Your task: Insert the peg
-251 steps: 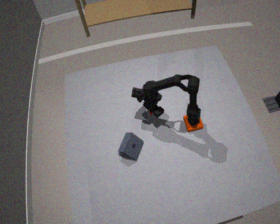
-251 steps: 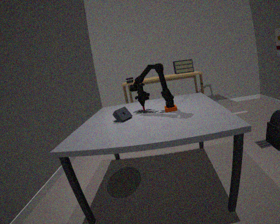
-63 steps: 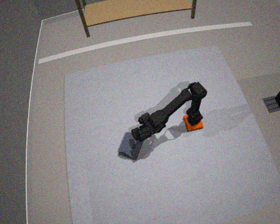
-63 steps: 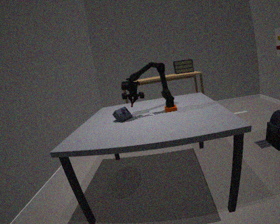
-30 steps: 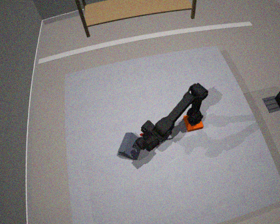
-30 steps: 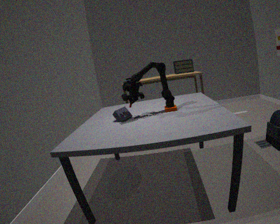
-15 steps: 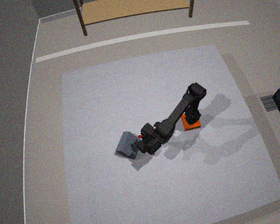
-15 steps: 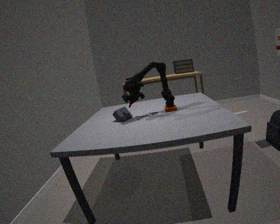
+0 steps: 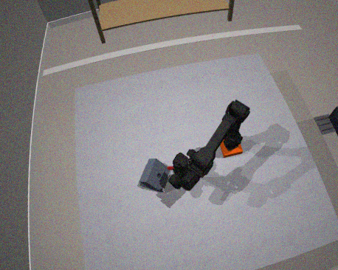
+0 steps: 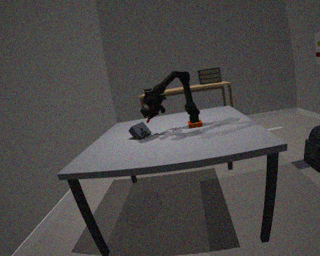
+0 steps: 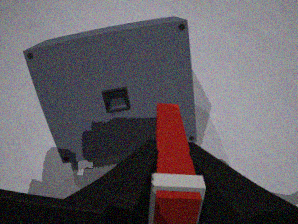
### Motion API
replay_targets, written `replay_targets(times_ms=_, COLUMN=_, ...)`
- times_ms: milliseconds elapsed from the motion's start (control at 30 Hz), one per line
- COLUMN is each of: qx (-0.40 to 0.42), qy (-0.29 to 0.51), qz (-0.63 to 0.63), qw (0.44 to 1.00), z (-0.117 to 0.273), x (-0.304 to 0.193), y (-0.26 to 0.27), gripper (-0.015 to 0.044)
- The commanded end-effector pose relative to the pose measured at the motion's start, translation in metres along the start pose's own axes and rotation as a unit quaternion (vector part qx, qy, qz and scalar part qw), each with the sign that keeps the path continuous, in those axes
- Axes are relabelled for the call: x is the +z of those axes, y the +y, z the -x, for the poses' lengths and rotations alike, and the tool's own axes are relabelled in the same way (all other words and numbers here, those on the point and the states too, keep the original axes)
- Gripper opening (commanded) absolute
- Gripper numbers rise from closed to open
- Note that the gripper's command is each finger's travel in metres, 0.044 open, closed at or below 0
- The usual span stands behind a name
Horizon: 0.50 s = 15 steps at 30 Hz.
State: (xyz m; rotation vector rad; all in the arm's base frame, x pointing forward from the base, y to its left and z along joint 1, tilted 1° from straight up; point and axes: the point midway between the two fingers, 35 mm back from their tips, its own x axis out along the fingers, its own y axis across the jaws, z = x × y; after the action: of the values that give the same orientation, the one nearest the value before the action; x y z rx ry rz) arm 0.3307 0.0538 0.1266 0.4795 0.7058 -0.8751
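A red square-sided peg with a pale band is held in my gripper, which is shut on it. The peg's free end points toward the grey sloped panel, above and apart from its face. In the wrist view the square hole lies left of the peg's tip and is turned slightly relative to the peg. The hole is empty. In the top and exterior views the arm hides the fingertips.
The arm's orange base stands on the white table, on the far side of the arm from the panel. Small dark screws mark the panel's corners. The arm's shadow falls on the lower part of the panel face.
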Motion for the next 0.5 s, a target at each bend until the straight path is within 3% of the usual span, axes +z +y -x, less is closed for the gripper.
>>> replay_targets(times_ms=0, qx=0.005, qy=-0.009, qz=0.018, qw=1.0, z=0.003, x=-0.004, y=0.002, gripper=0.0)
replay_targets(times_ms=467, qx=0.03, qy=-0.03, qz=0.062, qw=0.997, z=0.015, x=-0.015, y=0.012, gripper=0.0)
